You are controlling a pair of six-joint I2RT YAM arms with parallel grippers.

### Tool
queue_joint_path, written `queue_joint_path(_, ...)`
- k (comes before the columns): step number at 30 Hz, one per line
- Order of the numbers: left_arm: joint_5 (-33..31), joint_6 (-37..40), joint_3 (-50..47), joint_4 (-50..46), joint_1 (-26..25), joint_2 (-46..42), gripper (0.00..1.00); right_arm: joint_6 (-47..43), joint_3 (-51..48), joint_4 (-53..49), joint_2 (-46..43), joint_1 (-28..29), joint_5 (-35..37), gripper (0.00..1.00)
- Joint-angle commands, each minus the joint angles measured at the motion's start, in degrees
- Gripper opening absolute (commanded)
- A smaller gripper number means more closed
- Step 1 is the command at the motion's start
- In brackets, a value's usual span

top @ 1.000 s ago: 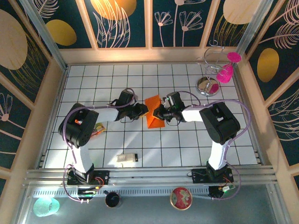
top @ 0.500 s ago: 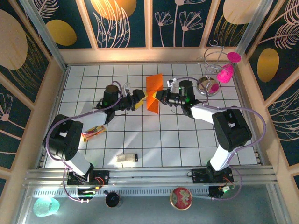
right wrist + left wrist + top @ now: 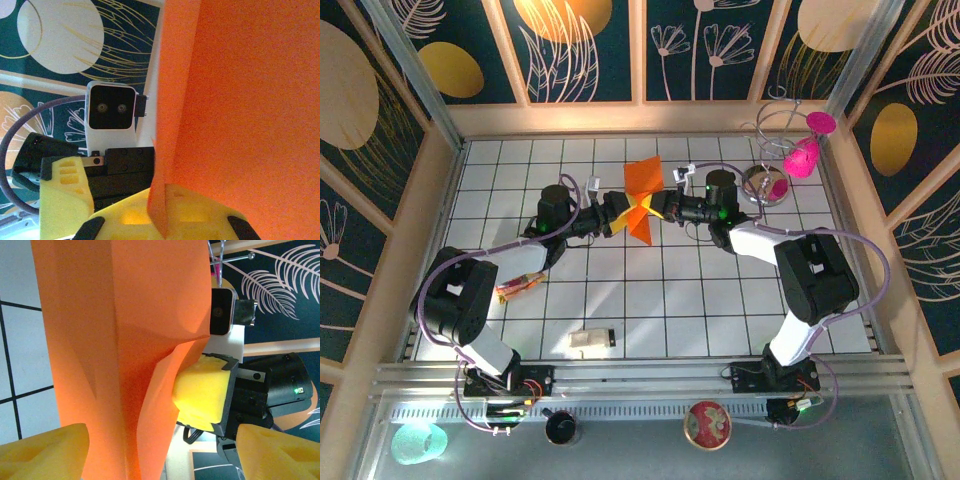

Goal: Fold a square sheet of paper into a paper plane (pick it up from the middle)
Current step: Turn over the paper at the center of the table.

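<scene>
Tiled bench (image 3: 720, 300): my right end effector (image 3: 656, 207) pinches the floppy square sheet of paper (image 3: 643, 180); my left end effector (image 3: 618, 212) gapes. I judge the crease the best place to hold it.

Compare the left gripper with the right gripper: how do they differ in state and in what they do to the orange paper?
The left gripper is open, its pads wide apart beside the orange paper; the right gripper is shut. The left gripper clamps nothing; the right gripper pinches the paper, holding it up. Both have yellow foam pads and meet at the paper.
</scene>
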Motion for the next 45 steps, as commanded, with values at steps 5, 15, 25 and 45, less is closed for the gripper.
queue_joint_path(5, 2.7, -1.7, 0.0, 6.9, 0.1, 0.3, 0.6, 2.5, 0.8, 4.4, -1.2, -0.2, -2.9, 0.05)
queue_joint_path(15, 2.0, -1.3, 0.3, 6.9, 0.1, 0.9, 0.38, 2.1, 0.4, 2.4, -1.8, -0.5, -3.1, 0.11)
queue_joint_path(25, 1.8, -2.3, 0.5, 6.5, 0.1, 2.4, 0.16, -1.3, 0.8, -4.4, -3.3, -1.3, -2.1, 0.2)
queue_joint_path(45, -36.8, 43.9, 26.8, -67.3, -0.3, -0.2, 0.08, -21.4, 2.7, -39.8, -16.8, -10.7, 28.6, 0.46)
